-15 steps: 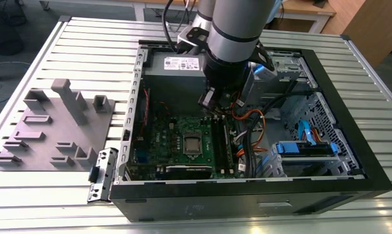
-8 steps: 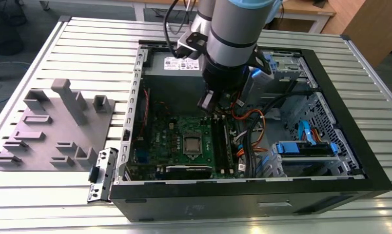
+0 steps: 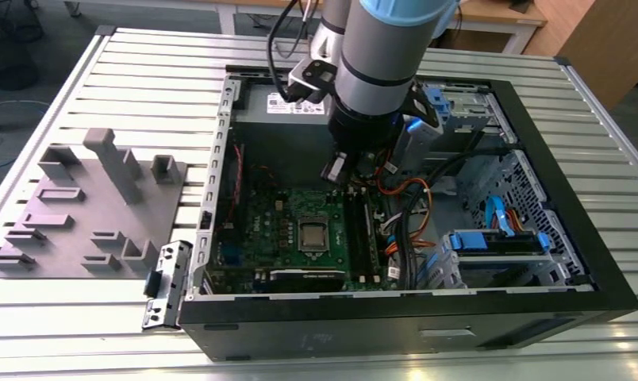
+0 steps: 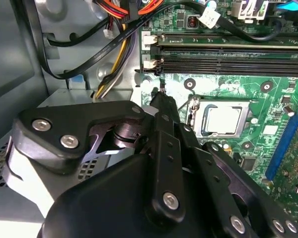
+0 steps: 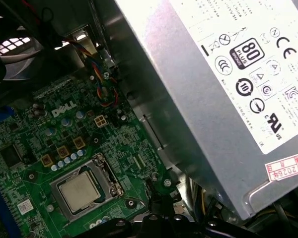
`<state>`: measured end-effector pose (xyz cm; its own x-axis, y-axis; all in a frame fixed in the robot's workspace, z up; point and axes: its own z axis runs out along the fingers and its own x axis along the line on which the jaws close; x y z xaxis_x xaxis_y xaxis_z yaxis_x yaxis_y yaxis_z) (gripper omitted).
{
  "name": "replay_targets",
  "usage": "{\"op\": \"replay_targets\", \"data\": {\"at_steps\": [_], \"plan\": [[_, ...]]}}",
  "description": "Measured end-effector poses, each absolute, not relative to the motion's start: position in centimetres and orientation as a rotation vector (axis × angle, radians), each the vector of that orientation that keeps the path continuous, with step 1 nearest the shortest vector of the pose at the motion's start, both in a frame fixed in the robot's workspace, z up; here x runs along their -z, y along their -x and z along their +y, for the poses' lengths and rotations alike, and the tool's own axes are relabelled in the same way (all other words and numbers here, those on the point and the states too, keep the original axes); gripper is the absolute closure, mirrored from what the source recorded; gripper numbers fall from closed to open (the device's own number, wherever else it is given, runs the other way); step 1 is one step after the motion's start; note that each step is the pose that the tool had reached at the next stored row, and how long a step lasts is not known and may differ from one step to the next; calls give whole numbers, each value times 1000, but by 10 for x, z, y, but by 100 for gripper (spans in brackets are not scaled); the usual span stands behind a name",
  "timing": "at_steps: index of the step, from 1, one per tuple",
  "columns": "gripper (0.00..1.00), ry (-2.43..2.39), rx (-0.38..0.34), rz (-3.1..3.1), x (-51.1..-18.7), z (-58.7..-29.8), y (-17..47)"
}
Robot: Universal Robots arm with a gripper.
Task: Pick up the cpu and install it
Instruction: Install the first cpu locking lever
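Nearest, just inside the near wall of the open computer case (image 3: 404,305), the green motherboard (image 3: 266,230) lies flat. The cpu (image 3: 313,236) already sits in its socket there, silvery top up. In both wrist views the cpu (image 4: 223,120) (image 5: 79,191) lies square and level inside the metal socket frame (image 5: 107,171). I cannot tell whether the frame is clamped down over it.

By my reading, picking and placing are done and the work stands at the tail of the install step. Any move here calls for a straight vertical path. It must also keep clear of the socket frame and of the bundle of cables (image 3: 414,206) just to the exterior view's right of the board.

A little farther in, the gripper (image 3: 335,178) hangs over the far edge of the board, apart from the cpu and not touching it. In the second wrist view the gripper (image 4: 161,96) tapers to a tip over bare board beside the socket, and nothing shows there in its hold. The claw is shut.

Farthest back, the grey power supply (image 3: 277,107) lies against the far wall, close beside the arm. The grey tray (image 3: 75,214) rests outside the case, on the exterior view's left.
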<state>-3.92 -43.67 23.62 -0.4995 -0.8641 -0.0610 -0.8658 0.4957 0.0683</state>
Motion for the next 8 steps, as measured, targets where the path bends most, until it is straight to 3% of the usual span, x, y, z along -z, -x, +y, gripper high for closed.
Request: {"op": "replay_targets", "data": {"at_steps": [8], "plan": [[89,1574,-138,2693,-236,-440,41]]}}
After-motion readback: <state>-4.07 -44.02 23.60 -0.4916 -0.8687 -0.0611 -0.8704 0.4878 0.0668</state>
